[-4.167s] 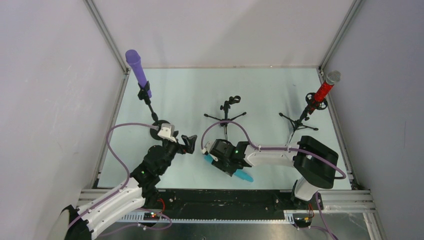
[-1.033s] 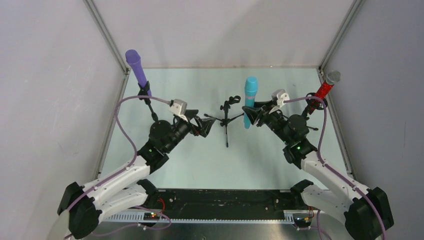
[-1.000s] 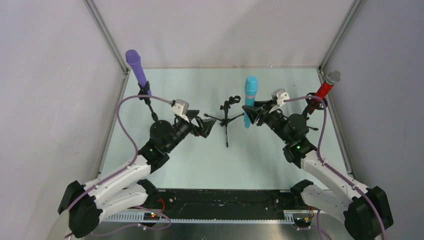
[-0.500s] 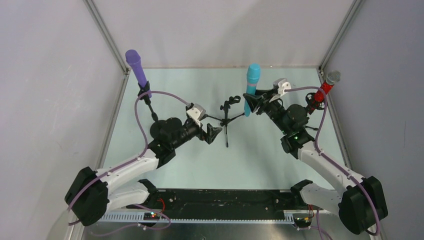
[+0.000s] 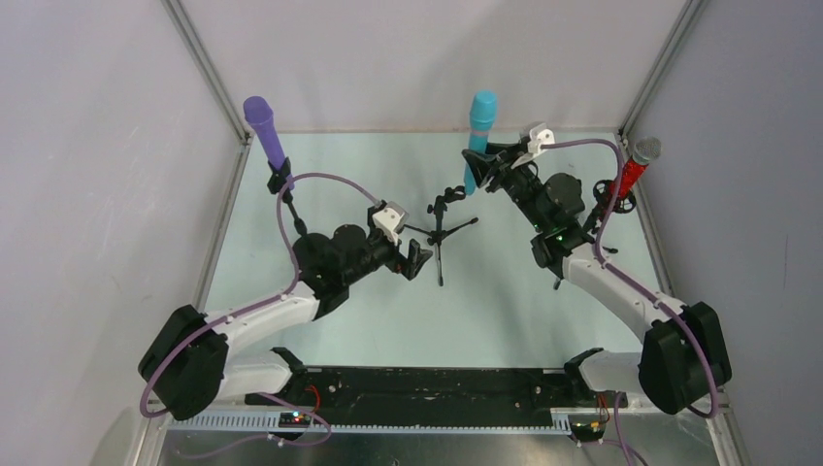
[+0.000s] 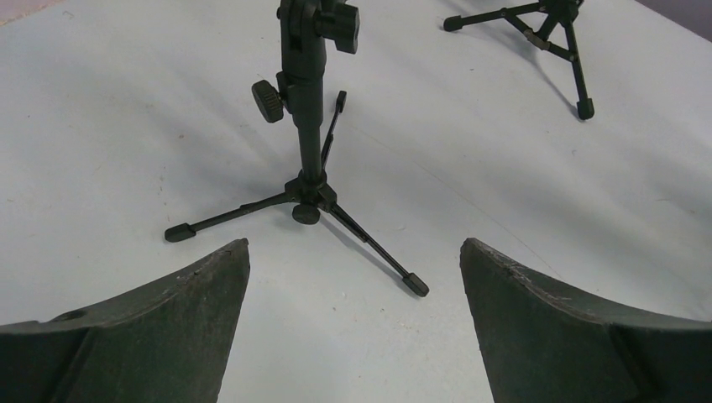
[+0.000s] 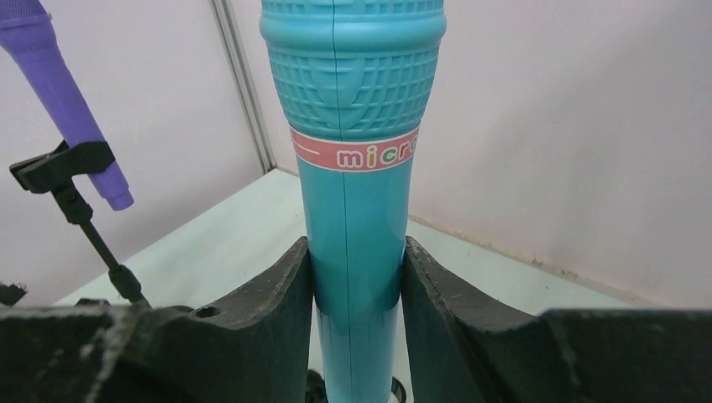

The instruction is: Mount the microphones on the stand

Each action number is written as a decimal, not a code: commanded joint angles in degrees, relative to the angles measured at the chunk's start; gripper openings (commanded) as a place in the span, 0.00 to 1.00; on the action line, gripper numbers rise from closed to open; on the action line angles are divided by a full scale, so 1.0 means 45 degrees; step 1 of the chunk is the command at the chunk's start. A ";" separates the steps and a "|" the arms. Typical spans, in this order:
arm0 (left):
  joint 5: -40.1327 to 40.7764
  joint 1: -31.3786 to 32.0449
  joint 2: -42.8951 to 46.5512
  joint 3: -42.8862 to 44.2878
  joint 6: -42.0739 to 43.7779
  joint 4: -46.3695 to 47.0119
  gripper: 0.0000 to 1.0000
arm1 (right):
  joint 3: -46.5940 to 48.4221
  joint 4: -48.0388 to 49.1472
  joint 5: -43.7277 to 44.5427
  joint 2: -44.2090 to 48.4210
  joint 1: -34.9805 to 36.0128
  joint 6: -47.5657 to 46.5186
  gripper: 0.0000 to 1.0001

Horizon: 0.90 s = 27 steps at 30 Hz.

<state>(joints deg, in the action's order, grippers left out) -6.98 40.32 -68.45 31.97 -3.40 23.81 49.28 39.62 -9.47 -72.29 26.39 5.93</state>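
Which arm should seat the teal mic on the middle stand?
Right. The right claw grips the teal microphone head-up near the empty middle stand; the left claw is open, low by its legs.

The top edge of my right wrist view cuts the crown off the teal microphone [image 7: 357, 210]. Its lower end runs out of the bottom edge, below the fingertips of my right gripper [image 7: 357, 248]. The lettering on its pink ring [image 7: 353, 154] reads "micr" and then curves out of sight. The purple microphone [image 7: 59, 92] loses its head at the top-left corner, and the foot of the left stand [image 7: 63, 164] sits behind my finger.

In my left wrist view the top edge crops the clip of the middle stand [image 6: 306, 126] and most of the right stand [image 6: 558, 10].

From above, my arms cover the bases of both outer stands. The clip under the red microphone [image 5: 636, 167] is too small to make out.
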 commanded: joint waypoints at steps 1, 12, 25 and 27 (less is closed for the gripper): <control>0.0260 -0.0053 -0.0215 0.0661 0.0227 0.0186 0.98 | 0.1224 0.1542 0.0099 -0.0619 -0.0005 -0.0146 0.00; 0.1197 -0.0053 -0.0368 0.0746 0.0332 -0.0110 0.98 | 0.1608 0.2710 0.0019 -0.2057 -0.0072 -0.0580 0.00; 0.1267 -0.0058 -0.0376 0.0859 0.0564 -0.0471 0.98 | 0.0857 0.3234 -0.0029 -0.2435 -0.0420 0.0661 0.00; 0.1301 -0.0061 -0.0386 0.0847 0.0587 -0.0549 0.98 | 0.0714 0.3343 -0.0053 -0.2515 -0.0404 0.0870 0.00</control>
<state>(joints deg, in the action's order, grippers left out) -1.87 40.32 -70.37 33.74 -2.46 21.32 53.47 49.65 -9.74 -83.22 24.62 7.90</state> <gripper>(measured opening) 0.985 0.424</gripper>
